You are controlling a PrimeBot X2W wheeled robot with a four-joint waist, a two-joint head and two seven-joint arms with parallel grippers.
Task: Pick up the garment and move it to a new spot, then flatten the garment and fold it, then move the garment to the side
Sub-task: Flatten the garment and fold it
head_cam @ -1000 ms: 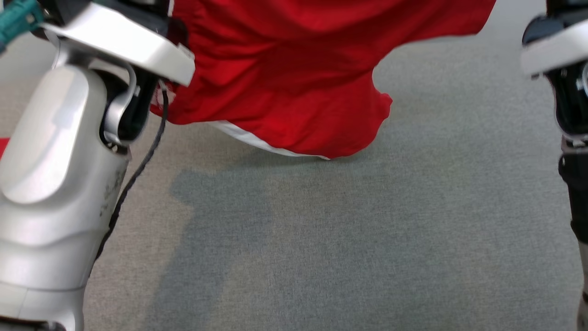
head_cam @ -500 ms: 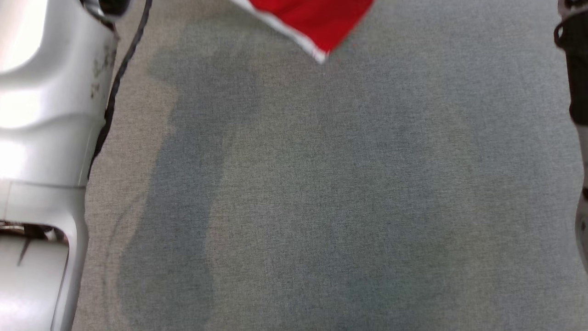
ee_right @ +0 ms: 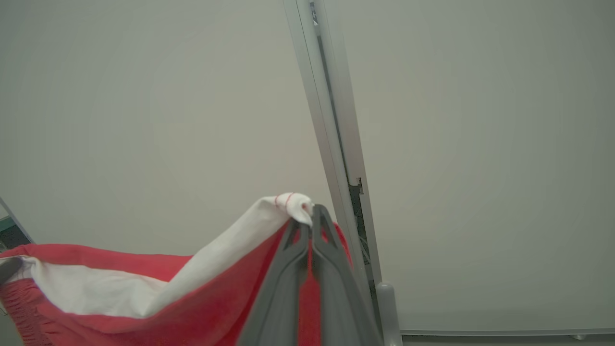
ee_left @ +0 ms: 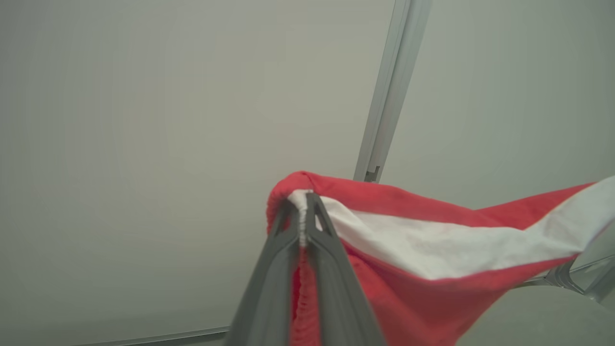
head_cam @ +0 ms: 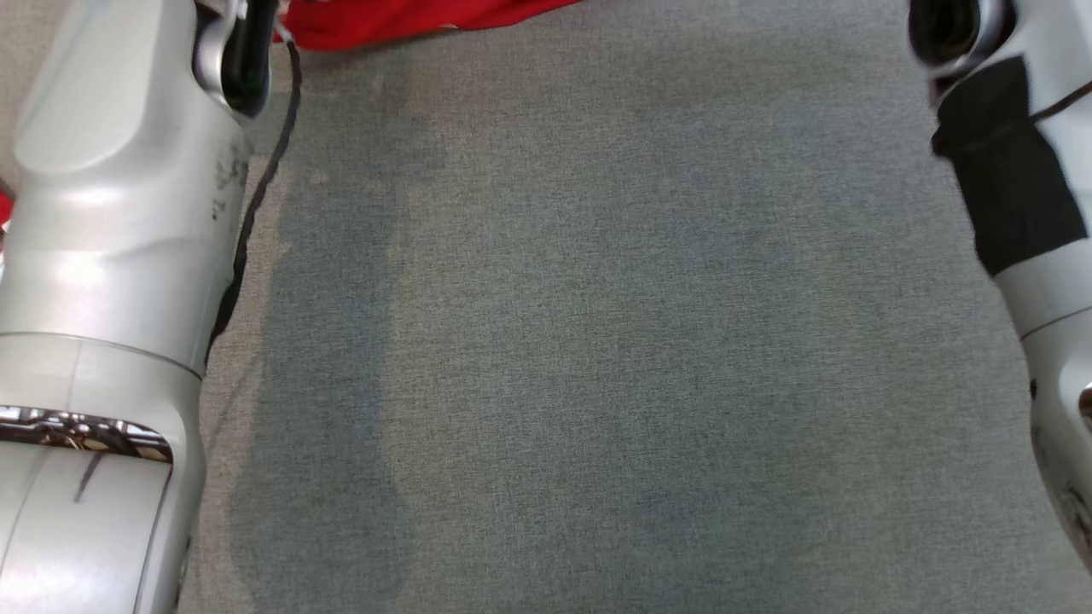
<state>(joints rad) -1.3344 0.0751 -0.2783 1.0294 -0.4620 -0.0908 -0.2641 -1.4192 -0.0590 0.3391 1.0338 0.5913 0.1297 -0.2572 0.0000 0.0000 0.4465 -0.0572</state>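
The left gripper point(ee_left: 302, 204) and right gripper point(ee_right: 310, 214) reach out toward twelve o'clock, each pinched tight on the red garment point(ee_left: 408, 307).

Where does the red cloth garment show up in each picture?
Head view: red cloth garment at the top edge, left of centre.
Left wrist view: lower right, pinched in the left gripper.
Right wrist view: lower left, pinched in the right gripper.
Shared by both wrist views: its white band.

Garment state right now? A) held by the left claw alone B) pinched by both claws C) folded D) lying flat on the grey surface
B: the left claw and the right claw are each shut on an edge of the red garment.
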